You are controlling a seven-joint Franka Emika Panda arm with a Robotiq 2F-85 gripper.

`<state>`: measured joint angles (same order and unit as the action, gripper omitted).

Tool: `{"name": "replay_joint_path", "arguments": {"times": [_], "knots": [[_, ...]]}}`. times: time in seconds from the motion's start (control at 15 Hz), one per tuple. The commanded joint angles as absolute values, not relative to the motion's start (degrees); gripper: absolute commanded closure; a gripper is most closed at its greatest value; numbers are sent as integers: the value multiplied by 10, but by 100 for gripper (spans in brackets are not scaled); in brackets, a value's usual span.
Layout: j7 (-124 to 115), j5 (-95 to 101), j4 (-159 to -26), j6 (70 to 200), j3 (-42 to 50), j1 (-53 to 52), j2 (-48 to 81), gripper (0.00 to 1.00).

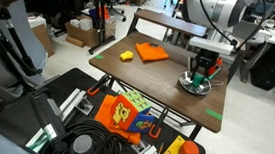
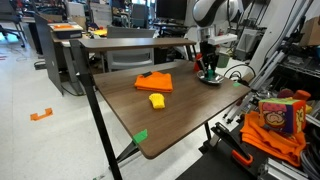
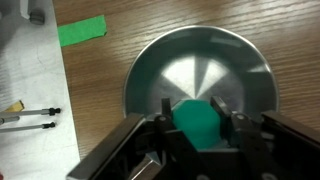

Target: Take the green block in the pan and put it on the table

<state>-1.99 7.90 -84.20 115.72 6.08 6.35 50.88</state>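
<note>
The task is at its grasping step, and none of the carrying is done. The block (image 3: 197,121) still lies in the pan (image 3: 160,70), near the edge of the bowl closest to the wrist camera, and it appears to rest on the pan floor rather than hang above it. The jaws are down inside the pan and stand narrow, one on each side of the block and close against it. They already press on it, so the grip is made. In both exterior views the arm (image 1: 215,12) (image 2: 210,12) reaches down at a slant over the pan (image 1: 195,85) (image 2: 210,79), which sits near one end of the table (image 1: 165,105) (image 2: 190,115). The block itself is visible between the jaws there. What is left, as I judge it, is to lift the block clear of the pan's rim, carry it sideways over bare wood and set it down. There is free table beside the pan, between it and the orange cloth, and the yellow block lies beyond that. A strip of green tape (image 3: 80,32) is stuck to the wood just outside the pan and should not be taken for the block.
</note>
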Motion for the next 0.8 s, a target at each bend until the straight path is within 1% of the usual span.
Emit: {"name": "replay_joint_path", "arguments": {"times": [0.0, 0.13, 0.4, 0.73], "knots": [[-21, 88, -872, 1164, 70, 53, 458, 82], [-23, 101, -908, 1188, 70, 43, 412, 82], [5, 119, -929, 1178, 48, 16, 354, 82], [74, 125, -923, 1143, 9, -15, 358, 82]]}}
